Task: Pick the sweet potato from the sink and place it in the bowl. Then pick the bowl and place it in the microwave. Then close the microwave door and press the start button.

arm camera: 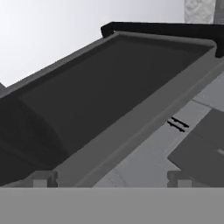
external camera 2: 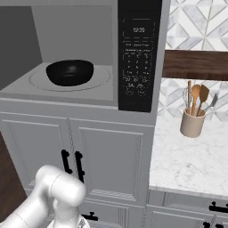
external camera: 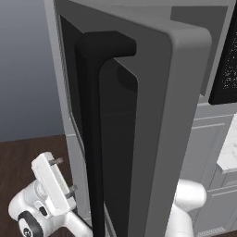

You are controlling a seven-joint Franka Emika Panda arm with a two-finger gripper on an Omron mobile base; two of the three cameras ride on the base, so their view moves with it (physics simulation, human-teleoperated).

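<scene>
Microwave door [external camera: 139,125] nearest, swung open, filling my left base view; my gripper [external camera: 63,175] sits low at its outer left side, fingers spread, pinching nothing. Bowl [external camera 2: 70,72] is already inside the microwave [external camera 2: 80,53]; I can't make out the sweet potato in it. Left, I judge: push door shut, press start on control panel [external camera 2: 139,53].

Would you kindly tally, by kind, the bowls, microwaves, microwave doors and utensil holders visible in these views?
Black bowl, inside the microwave: 1
Microwave: 1
Microwave door, standing open: 1
Utensil holder, on the marble counter: 1
Total: 4
</scene>
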